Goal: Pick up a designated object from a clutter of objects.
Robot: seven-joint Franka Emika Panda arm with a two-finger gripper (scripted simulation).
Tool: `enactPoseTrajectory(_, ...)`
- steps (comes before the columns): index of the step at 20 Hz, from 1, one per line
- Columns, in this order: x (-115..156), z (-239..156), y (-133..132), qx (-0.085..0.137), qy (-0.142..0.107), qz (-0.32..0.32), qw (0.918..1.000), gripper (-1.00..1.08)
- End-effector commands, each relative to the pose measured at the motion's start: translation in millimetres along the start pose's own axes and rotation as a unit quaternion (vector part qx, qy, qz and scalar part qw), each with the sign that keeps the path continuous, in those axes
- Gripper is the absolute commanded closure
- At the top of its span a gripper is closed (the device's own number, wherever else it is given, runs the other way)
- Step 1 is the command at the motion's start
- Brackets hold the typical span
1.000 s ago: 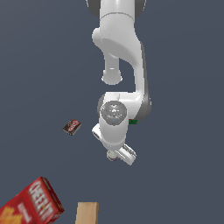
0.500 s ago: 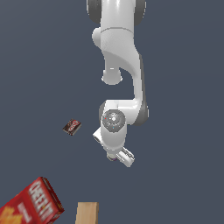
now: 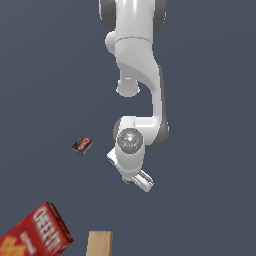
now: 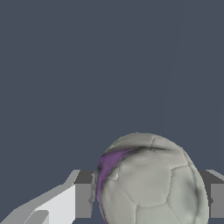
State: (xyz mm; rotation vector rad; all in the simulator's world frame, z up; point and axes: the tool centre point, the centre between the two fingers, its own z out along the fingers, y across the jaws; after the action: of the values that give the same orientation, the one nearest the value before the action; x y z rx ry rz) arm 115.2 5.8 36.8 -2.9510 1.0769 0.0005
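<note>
On the dark floor, exterior view, listed from that view's left:
- Cheez-It box [image 3: 37,234], 1, red, at 7 o'clock, cut by the frame edge.
- Packet [image 3: 82,145], 1, small and dark, at 9 o'clock of the wrist, apart from it.
- Wooden block [image 3: 99,243], 1, tan, at 6 o'clock, near the box.
- Arm [image 3: 137,85], 1, white, reaching down from 12 o'clock.
- Gripper [image 4: 148,194], 1; grey fingers [image 4: 83,199] flank the ball on both sides; contact cannot be told.
- Ball [image 4: 148,181], 1, whitish with a purple streak, between the fingers in the wrist view.
</note>
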Motion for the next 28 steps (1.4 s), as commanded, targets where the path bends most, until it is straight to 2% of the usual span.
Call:
enactPoseTrajectory(1,0.4,0.3,0.3,0.0,0.0,0.0,1.0,1.08)
enactPoseTrajectory(9,1.3,-2.9,1.1,0.0,0.0,0.0,1.0,1.08)
enactPoseTrajectory(14,7.3,-21.2,6.9,0.0,0.0,0.0,1.0,1.08)
enactPoseTrajectory(20,21.9,-65.6,20.7,0.0,0.0,0.0,1.0,1.08)
enactPoseTrajectory(28,50.4,-149.7,46.7,0.0,0.0,0.001,1.0,1.08)
